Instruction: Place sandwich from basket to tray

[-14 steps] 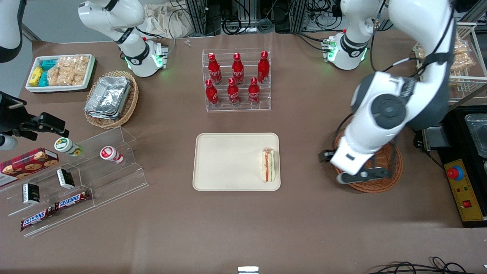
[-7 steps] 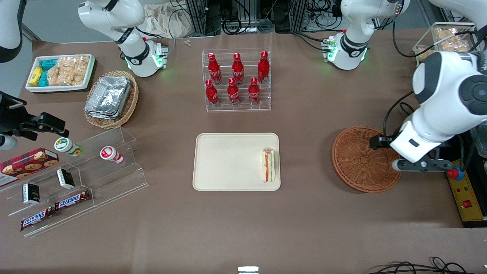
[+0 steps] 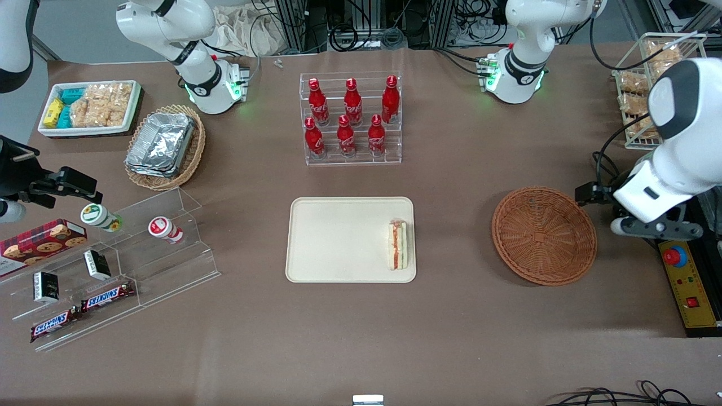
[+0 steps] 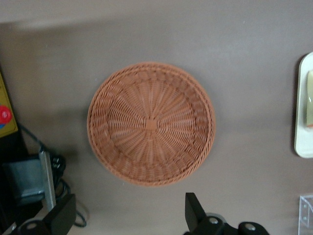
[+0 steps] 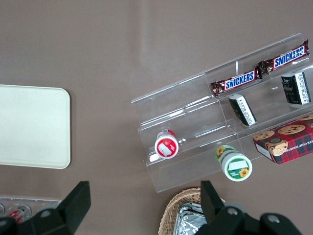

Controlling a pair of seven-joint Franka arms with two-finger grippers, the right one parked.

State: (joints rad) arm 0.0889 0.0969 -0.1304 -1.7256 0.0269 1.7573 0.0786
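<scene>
- Table (image 3: 451,316) carries everything; the claw (image 4: 128,215), fingers spread and empty, has pulled away past the basket's rim toward the working arm's end.
- Tray (image 3: 338,237), well apart from the claw, holds the sandwich (image 3: 397,245) (placement looks finished).
- Basket (image 3: 544,235), just beside the claw, is empty.

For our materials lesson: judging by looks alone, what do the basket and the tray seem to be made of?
Basket: reddish-brown woven wicker, matte; strands radiate from its centre.
Tray: smooth cream-beige, probably plastic or moulded fibre; even surface, rounded corners. The sandwich lies on it.
The gripper hangs open beside the basket, holding nothing.
</scene>
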